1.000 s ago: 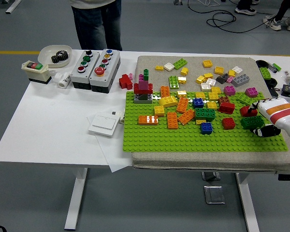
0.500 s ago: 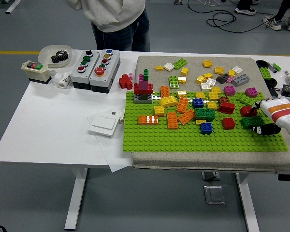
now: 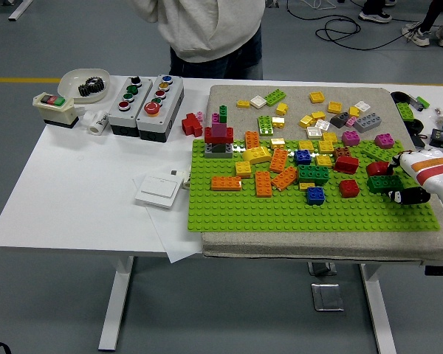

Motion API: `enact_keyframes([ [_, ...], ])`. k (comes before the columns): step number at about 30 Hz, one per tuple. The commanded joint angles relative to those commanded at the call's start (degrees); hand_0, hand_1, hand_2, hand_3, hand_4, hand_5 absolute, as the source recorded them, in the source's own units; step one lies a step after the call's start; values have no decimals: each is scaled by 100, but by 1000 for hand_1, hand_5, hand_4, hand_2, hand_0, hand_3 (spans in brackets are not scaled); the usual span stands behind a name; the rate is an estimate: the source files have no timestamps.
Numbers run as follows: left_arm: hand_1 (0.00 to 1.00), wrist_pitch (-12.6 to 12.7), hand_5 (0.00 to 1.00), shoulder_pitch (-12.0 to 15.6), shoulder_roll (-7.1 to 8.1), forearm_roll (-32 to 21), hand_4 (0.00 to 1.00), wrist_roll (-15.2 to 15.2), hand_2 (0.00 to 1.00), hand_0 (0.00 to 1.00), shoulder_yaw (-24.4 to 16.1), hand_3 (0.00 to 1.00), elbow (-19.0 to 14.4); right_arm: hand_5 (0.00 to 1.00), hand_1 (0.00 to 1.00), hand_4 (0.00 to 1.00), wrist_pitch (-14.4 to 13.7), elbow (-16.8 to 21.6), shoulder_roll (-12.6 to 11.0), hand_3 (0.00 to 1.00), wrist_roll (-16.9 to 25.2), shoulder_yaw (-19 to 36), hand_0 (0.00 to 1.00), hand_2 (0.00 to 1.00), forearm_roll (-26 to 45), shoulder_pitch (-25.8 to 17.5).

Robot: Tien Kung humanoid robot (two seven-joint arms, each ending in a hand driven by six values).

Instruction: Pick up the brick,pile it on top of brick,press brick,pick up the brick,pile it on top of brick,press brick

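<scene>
— Where's my right hand (image 3: 407,188)?

— At the right edge of the green baseplate (image 3: 280,210), resting against a dark green brick (image 3: 384,183). The black fingers (image 3: 410,196) curl beside that brick, but I can't tell whether they actually grip it or only touch it.

— And the pile I'm aiming at?

— I'd take it to be the small stack (image 3: 218,138) at the baseplate's far-left corner: grey at the bottom, red, then a purplish piece, with a green one on top. That's well apart from my hand.

— What worries you?

— A weak grip. If the brick is only pinched at one corner, I think it twists or drops over the loose bricks mid-baseplate. The red brick (image 3: 378,168) just behind my hand could get knocked too. A person (image 3: 207,33) stands at the table's (image 3: 81,192) far side.
</scene>
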Motion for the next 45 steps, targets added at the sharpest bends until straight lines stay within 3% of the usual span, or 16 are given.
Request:
enact_keyframes([
  [11, 709, 0, 660, -17, -1, -2, 672, -1, 747, 688, 7, 590, -2, 386, 612, 771, 103, -25, 1, 575, 47, -20, 556, 641, 0, 15],
  [12, 711, 3, 661, -16, 0, -9, 672, -3, 747, 689, 11, 590, -3, 398, 530, 749, 76, -46, 0, 547, 70, -17, 437, 587, 0, 16],
  [17, 711, 1, 661, -21, 0, -7, 672, -2, 747, 689, 12, 590, -4, 398, 530, 749, -8, -90, -2, 547, 129, -19, 437, 587, 0, 21],
  [18, 710, 3, 661, -21, -1, -12, 672, -2, 748, 689, 14, 590, -4, 423, 448, 729, -52, -98, -1, 521, 158, -20, 329, 531, 0, 20],
  [29, 710, 2, 661, -27, -1, -9, 672, -1, 748, 689, 11, 589, -5, 427, 406, 716, -210, -96, -23, 513, 280, -6, 285, 509, 0, 9],
  [30, 710, 2, 663, -27, -1, -8, 674, -1, 748, 689, 11, 589, -5, 429, 385, 695, -215, -94, -25, 506, 286, -2, 236, 494, 0, 8],
  [45, 709, 6, 664, -32, -3, -34, 674, -9, 748, 688, 24, 589, -3, 430, 380, 684, -244, 184, -116, 506, 337, 56, 213, 490, 0, -104],
])
